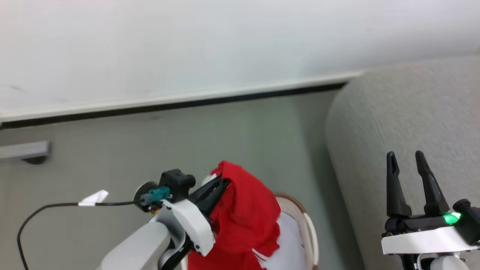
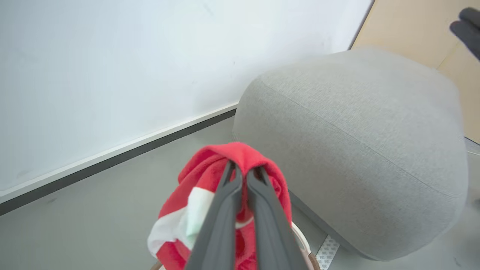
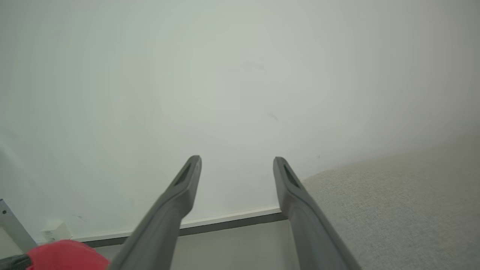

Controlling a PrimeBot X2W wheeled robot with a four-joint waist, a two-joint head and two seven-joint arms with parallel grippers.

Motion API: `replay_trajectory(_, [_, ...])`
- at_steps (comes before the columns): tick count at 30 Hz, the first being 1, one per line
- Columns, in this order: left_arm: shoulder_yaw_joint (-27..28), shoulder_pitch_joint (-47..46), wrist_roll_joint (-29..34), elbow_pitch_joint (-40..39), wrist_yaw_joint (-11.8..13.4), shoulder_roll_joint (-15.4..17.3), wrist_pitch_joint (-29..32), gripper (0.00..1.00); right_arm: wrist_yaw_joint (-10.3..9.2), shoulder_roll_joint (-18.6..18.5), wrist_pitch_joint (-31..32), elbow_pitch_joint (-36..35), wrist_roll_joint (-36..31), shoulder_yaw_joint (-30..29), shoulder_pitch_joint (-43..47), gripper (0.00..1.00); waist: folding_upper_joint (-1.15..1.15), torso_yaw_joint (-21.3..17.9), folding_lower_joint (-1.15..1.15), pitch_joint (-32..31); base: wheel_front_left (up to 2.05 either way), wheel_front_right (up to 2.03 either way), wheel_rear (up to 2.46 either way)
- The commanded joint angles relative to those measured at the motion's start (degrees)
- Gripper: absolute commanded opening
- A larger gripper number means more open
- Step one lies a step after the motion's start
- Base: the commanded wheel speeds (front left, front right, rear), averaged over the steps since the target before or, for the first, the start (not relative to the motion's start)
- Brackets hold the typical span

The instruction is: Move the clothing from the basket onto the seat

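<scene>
One basket (image 1: pixel 296 204) at bottom edge, white lining (image 1: pixel 292 232) showing, mostly hidden by cloth. One piece of clothing (image 1: pixel 247 217) hangs over it, pinched in the left gripper (image 1: pixel 222 182), beside the seat (image 1: pixel 405 112). Empty right gripper (image 1: pixel 405 154): fingers spread wide.

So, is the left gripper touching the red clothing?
Touching. The left wrist view shows the left gripper shut on the clothing, with red fabric pinched between its fingertips and draped over them.
</scene>
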Motion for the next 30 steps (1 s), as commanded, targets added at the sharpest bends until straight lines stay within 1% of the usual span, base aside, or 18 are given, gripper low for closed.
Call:
replay_trajectory(1, [0.63, 1.05, -0.21, -1.2, 0.1, 0.2, -0.08, 0.0, -0.12, -0.24, 0.02, 0.41, 0.26, 0.05, 0.83, 1.0, 0.0, 3.66, 0.01, -3.49, 0.0, 0.0, 0.0])
replay_trajectory(6, [4.25, 1.68, -1.07, -7.86, 0.26, -0.35, -0.07, 0.0, -0.12, -0.23, 0.02, 1.5, 0.73, 1.04, 1.56, 1.0, 0.0, 6.55, 0.01, -5.72, 0.0, 0.0, 0.0])
replay_trajectory(11, [5.86, -0.15, -1.39, -12.3, 1.1, -0.59, 0.01, 0.0, -0.12, -0.23, 0.03, 2.54, 0.77, 1.85, 2.63, 1.0, 0.0, 8.86, 0.01, -7.91, 0.0, 0.0, 0.0])
replay_trajectory(15, [6.78, -1.36, -2.23, -15.34, 1.83, -0.71, 1.3, 0.0, -0.12, -0.2, 0.02, 3.0, 0.83, 2.94, 3.24, 1.0, 0.0, 10.26, 0.01, -9.42, 0.0, 0.0, 0.0])
replay_trajectory(17, [7.57, -1.84, -3.18, -16.83, 2.39, -0.96, 2.02, 0.0, -0.12, -0.22, 0.02, 3.08, 0.8, 3.71, 3.24, 1.0, 0.0, 10.63, 0.01, -9.77, 0.0, 0.0, 0.0])
replay_trajectory(23, [9.18, -2.99, -4.31, -20.6, 3.82, -0.13, 3.11, 0.0, -0.12, -0.22, 0.02, 3.41, 0.9, 5.92, 2.98, 1.0, 0.0, 11.31, 0.01, -10.36, 0.0, 0.0, 0.0])
replay_trajectory(30, [9.78, -2.56, -4.87, -22.47, 5.07, 0.76, 3.67, 0.0, -0.12, -0.2, 0.02, 3.92, 0.83, 8.58, 2.49, 1.0, 0.0, 11.37, 0.01, -10.85, 0.0, 0.0, 0.0])
